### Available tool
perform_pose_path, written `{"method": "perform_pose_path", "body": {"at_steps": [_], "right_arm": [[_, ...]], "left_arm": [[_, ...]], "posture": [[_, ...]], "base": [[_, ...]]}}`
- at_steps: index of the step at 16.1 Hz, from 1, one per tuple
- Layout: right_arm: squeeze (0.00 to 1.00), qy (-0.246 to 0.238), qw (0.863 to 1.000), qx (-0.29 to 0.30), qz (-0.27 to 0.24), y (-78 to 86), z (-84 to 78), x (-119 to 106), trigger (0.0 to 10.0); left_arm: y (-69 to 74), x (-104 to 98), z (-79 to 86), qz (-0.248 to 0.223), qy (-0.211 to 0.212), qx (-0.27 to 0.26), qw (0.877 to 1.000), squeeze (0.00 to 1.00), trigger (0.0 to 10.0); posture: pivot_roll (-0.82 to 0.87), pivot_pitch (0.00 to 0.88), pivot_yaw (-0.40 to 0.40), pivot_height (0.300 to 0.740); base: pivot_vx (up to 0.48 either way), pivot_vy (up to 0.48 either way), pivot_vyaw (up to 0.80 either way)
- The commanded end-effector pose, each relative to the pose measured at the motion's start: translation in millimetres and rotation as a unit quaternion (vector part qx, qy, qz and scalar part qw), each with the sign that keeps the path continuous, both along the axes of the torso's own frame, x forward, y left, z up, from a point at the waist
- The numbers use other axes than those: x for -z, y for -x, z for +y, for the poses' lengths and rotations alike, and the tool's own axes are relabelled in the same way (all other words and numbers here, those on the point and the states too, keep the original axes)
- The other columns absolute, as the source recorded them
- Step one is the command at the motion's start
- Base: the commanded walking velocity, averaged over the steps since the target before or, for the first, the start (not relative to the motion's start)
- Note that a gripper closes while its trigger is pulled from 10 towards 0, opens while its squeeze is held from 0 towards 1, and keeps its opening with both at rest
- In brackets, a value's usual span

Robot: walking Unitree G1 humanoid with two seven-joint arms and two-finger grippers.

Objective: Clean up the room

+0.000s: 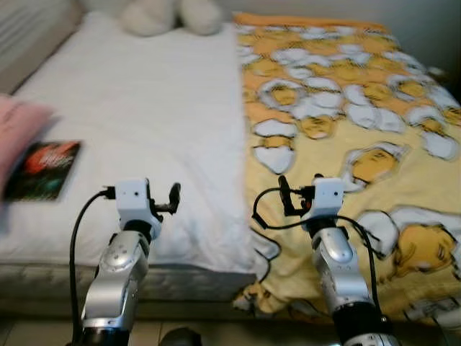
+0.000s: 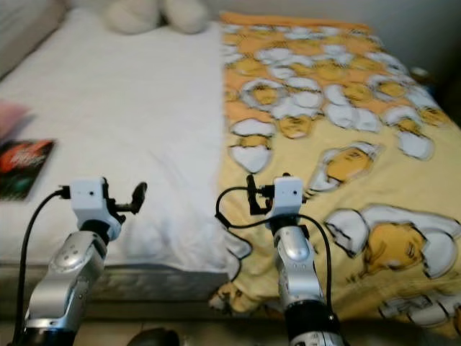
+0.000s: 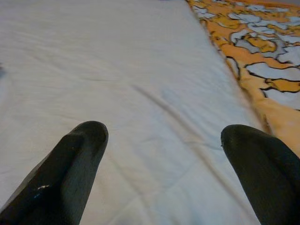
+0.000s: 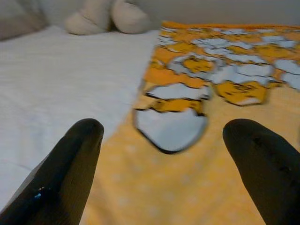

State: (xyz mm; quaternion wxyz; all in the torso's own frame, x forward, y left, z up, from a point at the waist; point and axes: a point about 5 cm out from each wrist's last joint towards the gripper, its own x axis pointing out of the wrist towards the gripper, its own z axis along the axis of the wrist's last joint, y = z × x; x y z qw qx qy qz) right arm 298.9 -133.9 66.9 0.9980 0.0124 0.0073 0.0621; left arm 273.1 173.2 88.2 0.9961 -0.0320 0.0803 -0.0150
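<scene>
A dark book point(image 1: 43, 170) with a red picture on its cover lies on the white sheet point(image 1: 151, 108) at the bed's left side, partly under a pink cloth point(image 1: 16, 130). A yellow blanket point(image 1: 360, 108) with an egg-cartoon print covers the bed's right half. My left gripper point(image 1: 161, 192) hovers open over the sheet near the bed's front edge, right of the book, and its wrist view has both fingers point(image 3: 79, 150) spread over bare sheet. My right gripper point(image 1: 300, 184) is open above the blanket's left edge, with nothing between its fingers point(image 4: 75, 154).
A cream plush toy point(image 1: 171, 16) rests at the head of the bed. A pale headboard or wall point(image 1: 29, 32) runs along the far left. The mattress's front edge point(image 1: 180, 277) is just ahead of my arms, with floor below.
</scene>
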Motion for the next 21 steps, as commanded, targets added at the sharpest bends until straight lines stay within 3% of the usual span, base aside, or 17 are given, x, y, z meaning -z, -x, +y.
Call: {"method": "perform_pose_path", "body": {"at_steps": [1,8,16,21], "right_arm": [[0.00,-0.006,1.000,0.002,0.006,-1.8,0.2,-0.1,10.0],[0.00,0.009,1.000,0.009,0.027,-7.2,1.8,3.2,10.0],[0.00,0.011,1.000,0.009,0.019,-9.7,3.0,0.4,10.0],[0.00,0.014,1.000,0.015,-0.013,-10.4,1.0,-8.4,10.0]], "left_arm": [[-2.1,-2.1,-4.6,-0.009,-0.009,0.013,1.000,0.00,10.0],[-8.8,-7.6,-5.4,-0.022,-0.041,0.031,0.998,0.00,10.0],[-17.0,-14.2,-10.0,-0.036,-0.030,0.030,0.998,0.00,10.0],[-17.6,-19.7,-11.8,-0.060,-0.021,0.025,0.998,0.00,10.0]], "posture": [[0.05,0.000,0.003,0.740],[0.06,0.000,0.003,0.740],[0.04,0.000,0.009,0.740],[0.04,0.000,0.003,0.740]], "base": [[0.000,0.000,0.69],[0.000,0.000,0.19],[0.000,0.000,0.00],[0.000,0.000,0.00]]}}
